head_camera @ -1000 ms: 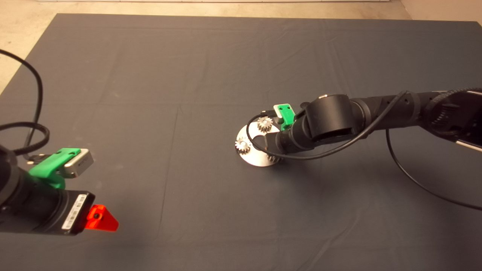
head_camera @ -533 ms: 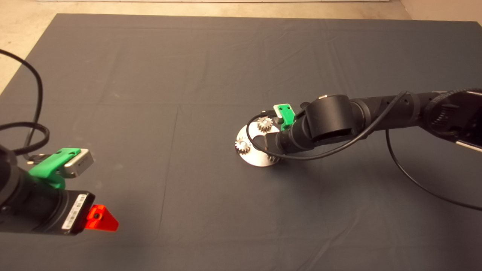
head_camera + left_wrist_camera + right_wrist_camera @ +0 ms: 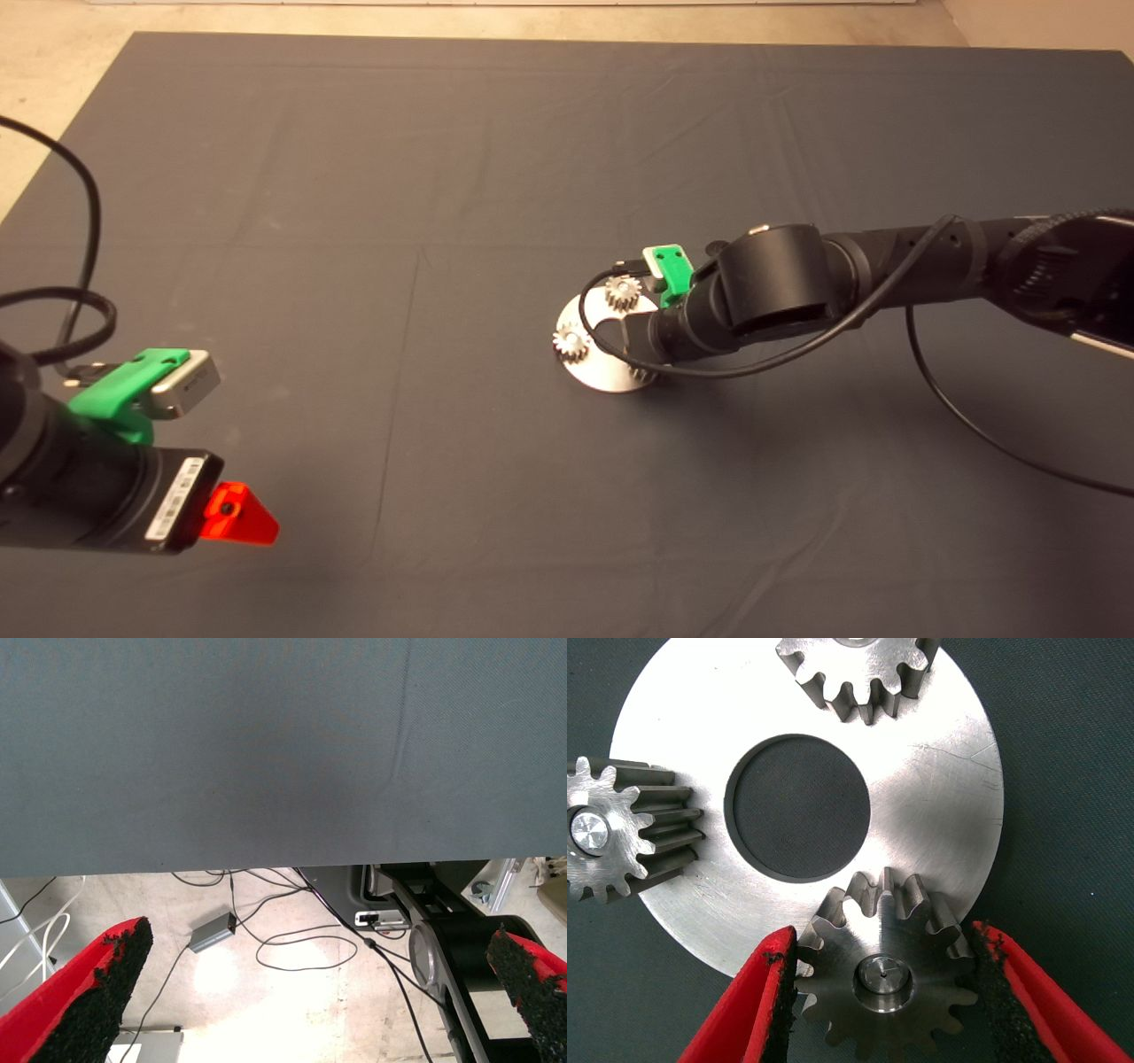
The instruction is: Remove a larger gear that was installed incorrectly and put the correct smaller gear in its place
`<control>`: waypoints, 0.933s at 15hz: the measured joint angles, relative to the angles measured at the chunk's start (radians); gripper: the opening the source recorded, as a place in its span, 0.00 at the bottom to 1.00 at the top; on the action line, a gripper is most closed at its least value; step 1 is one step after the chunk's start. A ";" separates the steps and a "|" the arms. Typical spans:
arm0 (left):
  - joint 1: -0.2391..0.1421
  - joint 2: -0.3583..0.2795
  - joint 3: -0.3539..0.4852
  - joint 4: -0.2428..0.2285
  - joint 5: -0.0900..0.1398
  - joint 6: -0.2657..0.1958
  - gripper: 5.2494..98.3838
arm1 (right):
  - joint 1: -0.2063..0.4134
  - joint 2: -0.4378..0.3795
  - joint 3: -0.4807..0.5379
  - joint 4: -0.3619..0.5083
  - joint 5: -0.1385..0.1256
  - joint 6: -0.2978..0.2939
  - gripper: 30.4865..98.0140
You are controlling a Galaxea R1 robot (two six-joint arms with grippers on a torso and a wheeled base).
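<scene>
A round steel plate (image 3: 939,815) with a centre hole lies on the mat and carries three gears on pins. The larger gear (image 3: 886,983), dark with flared teeth, sits at the plate's edge on its pin. My right gripper (image 3: 884,935) is straight above it, one black pad against its teeth on each side. In the head view only a bit of that gear (image 3: 643,375) shows under my right wrist. Two paler gears (image 3: 623,292) (image 3: 571,344) sit on the plate's other pins. The smaller gear is out of view. My left gripper (image 3: 239,518) is parked at the lower left, open.
The dark mat (image 3: 443,221) spreads around the plate (image 3: 602,377) with creases in it. A black cable (image 3: 974,425) loops from the right arm across the mat. Past the mat's edge, the left wrist view shows floor with cables and a small grey box (image 3: 211,932).
</scene>
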State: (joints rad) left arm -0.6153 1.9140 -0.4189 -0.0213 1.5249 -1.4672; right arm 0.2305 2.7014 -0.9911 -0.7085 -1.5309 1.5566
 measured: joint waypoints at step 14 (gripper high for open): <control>0.000 0.000 0.000 0.000 0.000 0.000 1.00 | 0.000 -0.003 0.007 -0.001 0.000 0.002 0.23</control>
State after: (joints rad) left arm -0.6153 1.9142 -0.4189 -0.0211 1.5249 -1.4668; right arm 0.2307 2.6984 -0.9836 -0.7100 -1.5313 1.5587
